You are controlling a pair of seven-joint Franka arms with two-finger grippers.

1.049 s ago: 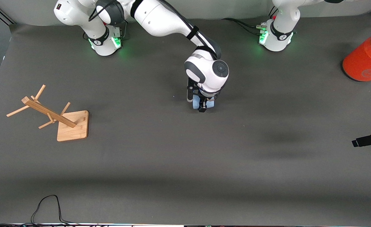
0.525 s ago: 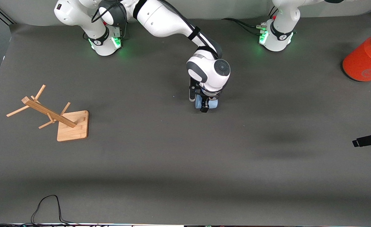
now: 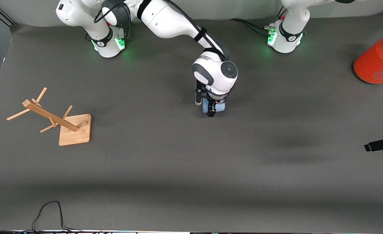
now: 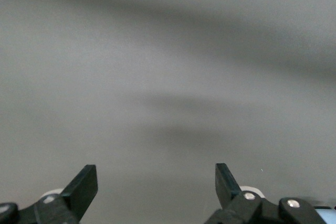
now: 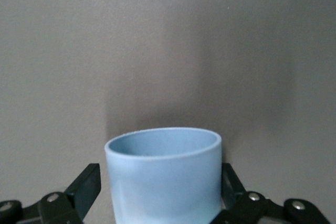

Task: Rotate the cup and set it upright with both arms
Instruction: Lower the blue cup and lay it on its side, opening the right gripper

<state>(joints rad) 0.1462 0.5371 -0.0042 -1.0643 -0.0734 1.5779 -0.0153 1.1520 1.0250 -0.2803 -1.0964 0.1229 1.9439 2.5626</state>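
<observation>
Right wrist view shows the cup (image 5: 164, 174) on its side at the lower middle between my right gripper's (image 5: 157, 192) spread fingers, holding nothing, so I should lift straight up without brushing it; my left gripper (image 4: 156, 184) waits open and empty.

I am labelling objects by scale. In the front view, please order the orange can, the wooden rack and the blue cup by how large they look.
1. Wooden rack, the widest spread.
2. Orange can, partly cut off by the picture edge.
3. Blue cup, clearly smallest, though partly hidden under the right tool.
</observation>
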